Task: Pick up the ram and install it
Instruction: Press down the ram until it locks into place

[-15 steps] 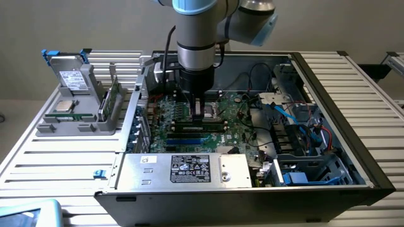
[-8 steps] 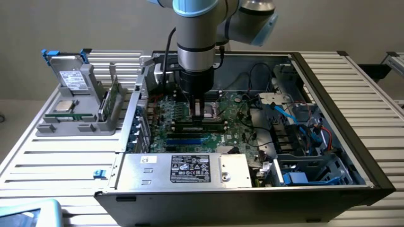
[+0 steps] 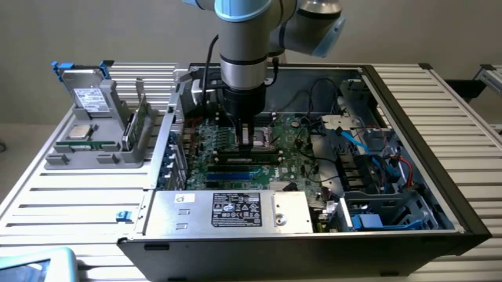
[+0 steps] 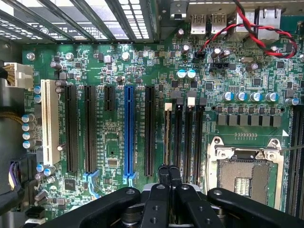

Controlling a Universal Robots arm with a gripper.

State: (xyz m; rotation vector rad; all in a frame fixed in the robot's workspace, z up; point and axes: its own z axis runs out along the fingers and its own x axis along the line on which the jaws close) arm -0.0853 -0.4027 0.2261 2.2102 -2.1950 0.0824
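- The arm reaches down into the open computer case (image 3: 408, 117), which lies on its side on the slatted bench (image 3: 79, 200).
- The gripper (image 3: 253, 141) is positioned low over the motherboard (image 3: 290, 132), just beside the empty processor socket (image 3: 259, 136).
- In the wrist view, the jaws of the gripper (image 4: 169, 176) are drawn in narrow, their tips close together; whether they pinch anything between them cannot be determined.
- The jaw tips sit over the middle of the memory slots (image 4: 183, 137), a group of 4 parallel black slots between the long black expansion slots and the processor socket (image 4: 247, 173).
- A ram stick (image 3: 249, 156) lies along the slots directly below the gripper in the exterior view; whether it is fully seated cannot be determined.
- The blue expansion slot (image 4: 128, 133) and the white expansion slot (image 4: 49, 121) lie well apart from the jaws.
- A grey parts holder (image 3: 98, 138) stands on the bench at the exterior view's left, carrying a silver-topped processor chip (image 3: 81, 131) and a metal drive (image 3: 90, 97) with a white label.
- The power supply (image 3: 227, 211) occupies the near edge of the case.
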